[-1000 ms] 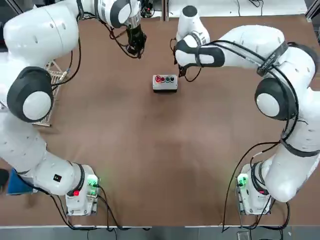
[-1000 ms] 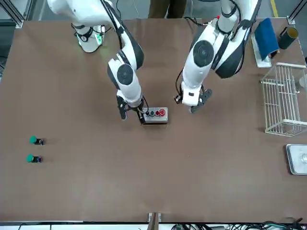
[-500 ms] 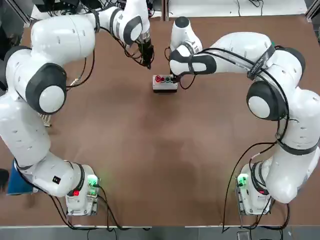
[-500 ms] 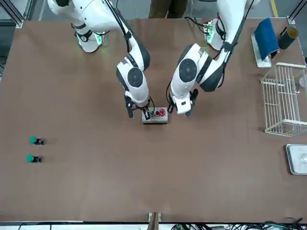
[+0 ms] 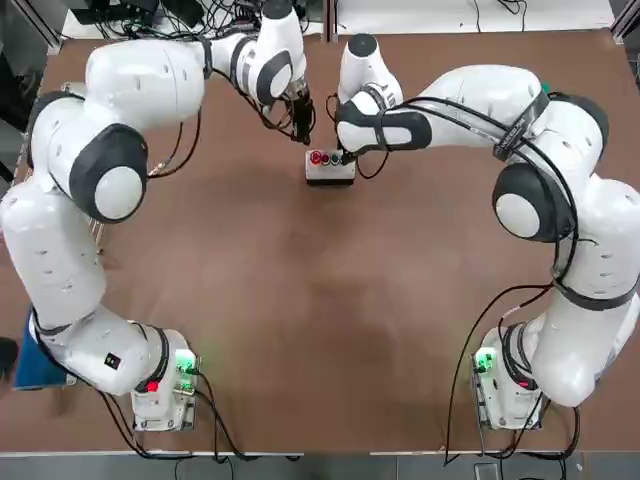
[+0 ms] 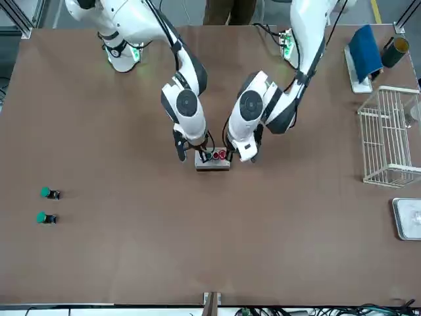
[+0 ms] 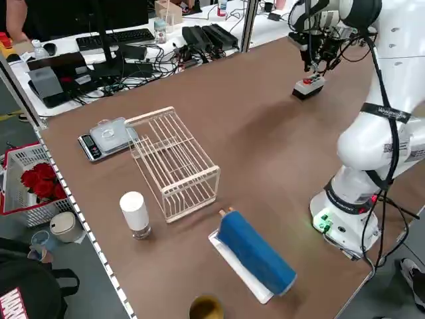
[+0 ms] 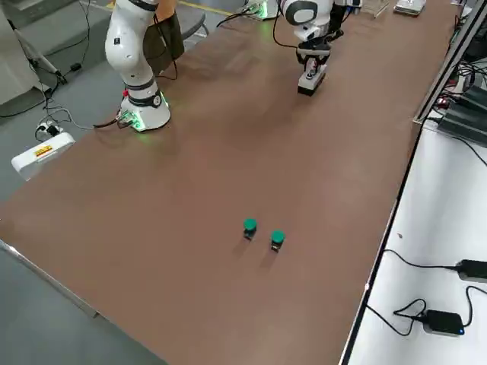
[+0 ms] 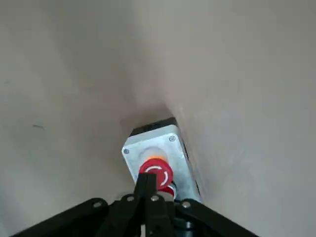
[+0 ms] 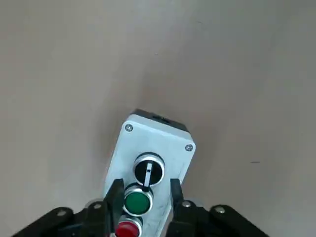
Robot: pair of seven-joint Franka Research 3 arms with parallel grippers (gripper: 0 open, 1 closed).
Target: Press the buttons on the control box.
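Observation:
The control box [image 5: 330, 172] is a small white-grey box on the brown table, far from the arms' bases. Its buttons [image 5: 331, 158] run in a row: a large red one [image 9: 157, 174], a small red one [image 10: 127, 229], a green one [image 10: 137, 201] and a dark one [image 10: 148, 170]. My left gripper [image 9: 146, 181] is shut, its tips right over the large red button. My right gripper [image 10: 146, 190] is open over the other end, its fingers [image 10: 117, 191] either side of the green button. I cannot tell whether either gripper touches a button.
Two loose green-capped black pieces [image 6: 46, 192] [image 6: 43, 217] lie far off on the robot's right side. On its left side are a white wire rack [image 6: 389, 135], a blue roll on a tray [image 6: 364, 52], a scale [image 6: 408, 217] and a white cylinder [image 7: 135, 212].
Both grippers have come in from either side and now hang over the control box. The left moved farther, from well off the box to its red-button end.

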